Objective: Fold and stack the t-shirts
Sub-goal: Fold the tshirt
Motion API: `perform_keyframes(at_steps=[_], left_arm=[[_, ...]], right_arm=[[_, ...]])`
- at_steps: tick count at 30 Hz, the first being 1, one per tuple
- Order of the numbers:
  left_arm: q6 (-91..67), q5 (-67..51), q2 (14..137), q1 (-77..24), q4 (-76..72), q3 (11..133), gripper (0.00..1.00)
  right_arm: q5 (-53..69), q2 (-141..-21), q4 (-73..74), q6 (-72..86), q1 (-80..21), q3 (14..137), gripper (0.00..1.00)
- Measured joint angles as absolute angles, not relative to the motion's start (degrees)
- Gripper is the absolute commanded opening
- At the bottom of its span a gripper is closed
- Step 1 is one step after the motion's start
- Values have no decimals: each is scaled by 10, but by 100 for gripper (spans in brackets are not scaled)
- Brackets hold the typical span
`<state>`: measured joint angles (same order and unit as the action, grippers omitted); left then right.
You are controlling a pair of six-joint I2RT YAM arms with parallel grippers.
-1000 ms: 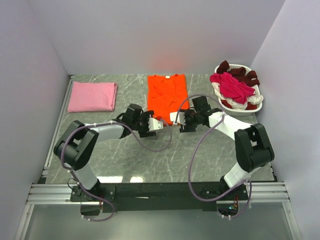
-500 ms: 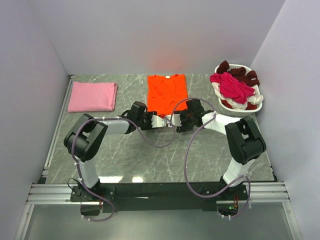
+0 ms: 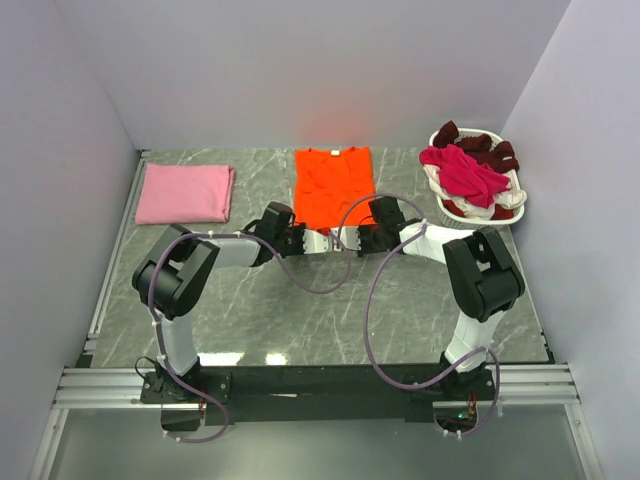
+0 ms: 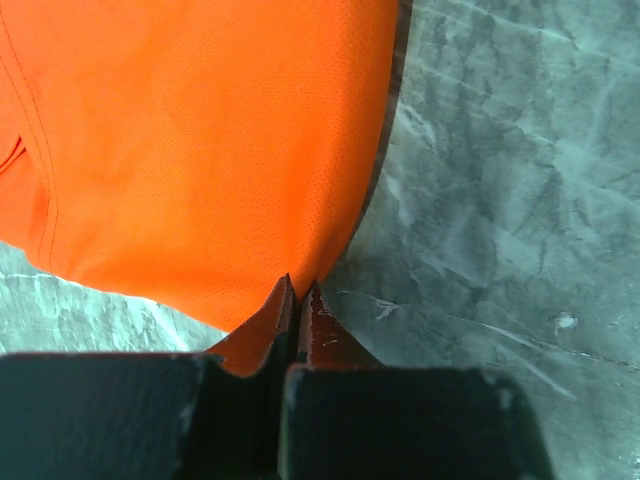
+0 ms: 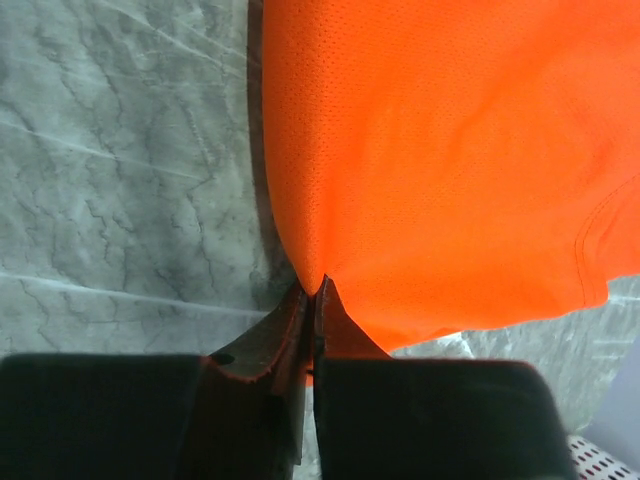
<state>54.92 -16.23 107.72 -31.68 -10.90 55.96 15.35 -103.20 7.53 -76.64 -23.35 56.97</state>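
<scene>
The bright orange t-shirt [image 3: 334,185] lies flat at the back middle of the table. My left gripper [image 3: 320,240] and right gripper [image 3: 350,240] meet at its near edge, close together. In the left wrist view the left gripper [image 4: 298,288] is shut, pinching the edge of the orange cloth [image 4: 200,150]. The right wrist view shows the right gripper [image 5: 316,288] shut on the hem of the same cloth [image 5: 450,150]. A light pink t-shirt [image 3: 185,192] lies folded at the back left. Magenta [image 3: 462,170] and dark maroon [image 3: 495,150] t-shirts are heaped in the basket.
The white plastic basket [image 3: 462,213] stands at the back right, against the side wall. Grey marble tabletop [image 3: 330,310] stretches between the arms' bases and the shirts. Walls close in the left, back and right sides.
Both grippers moved down to the near edge of the orange t-shirt, came closer together, and went from open to shut on the cloth.
</scene>
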Motion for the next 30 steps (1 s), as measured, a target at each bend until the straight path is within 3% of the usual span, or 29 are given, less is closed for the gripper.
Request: perform_keyframes(at_steps=[6, 14, 23, 30], left_arm=[[548, -181, 1057, -316, -105, 538, 0], [535, -206, 957, -342, -82, 459, 0], [474, -218, 828, -464, 9, 402, 0], [386, -233, 658, -563, 96, 384, 0]], right_arm=[[178, -1006, 80, -773, -233, 544, 0], [226, -884, 108, -774, -234, 455, 0], [264, -601, 242, -770, -247, 317, 0], [295, -370, 413, -736, -255, 296, 0]])
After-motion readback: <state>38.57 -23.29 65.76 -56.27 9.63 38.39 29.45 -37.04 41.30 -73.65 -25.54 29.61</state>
